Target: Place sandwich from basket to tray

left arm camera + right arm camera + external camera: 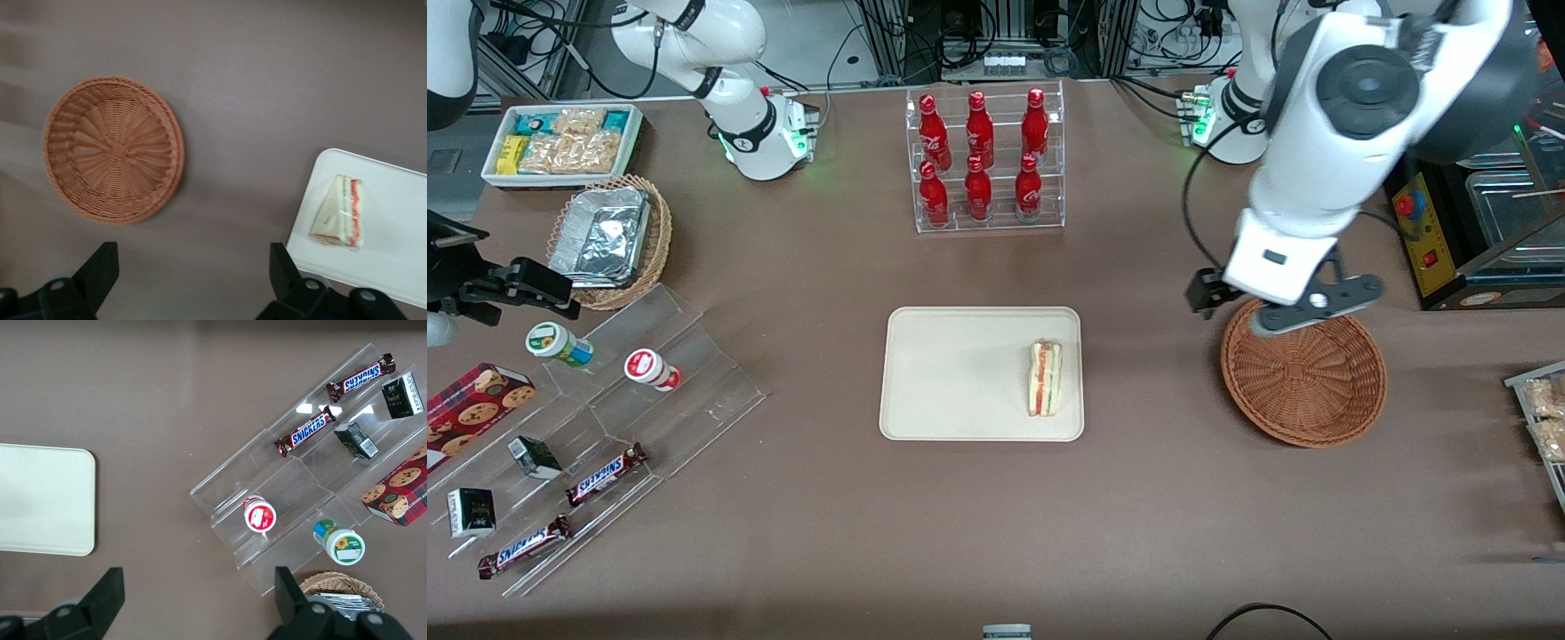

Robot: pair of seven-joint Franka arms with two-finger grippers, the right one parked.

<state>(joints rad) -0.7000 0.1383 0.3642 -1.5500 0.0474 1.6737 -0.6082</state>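
Note:
The sandwich (1045,378) (340,213) lies on the cream tray (960,373) (393,267) (40,500), near the tray's short edge that faces the basket. The round reddish-brown wicker basket (1303,378) (113,150) sits on the table beside the tray, toward the working arm's end, with nothing in it. My left gripper (1280,298) (193,257) hangs above the basket's rim that is farther from the front camera. Its fingers are spread wide and open, with only bare table between them.
A clear rack of red bottles (985,160) stands farther from the front camera than the tray. Toward the parked arm's end are a stepped acrylic stand with snacks (605,418), a tan wicker basket with foil containers (609,240) and a white snack bin (560,142). A yellow control box (1432,231) stands near the working arm.

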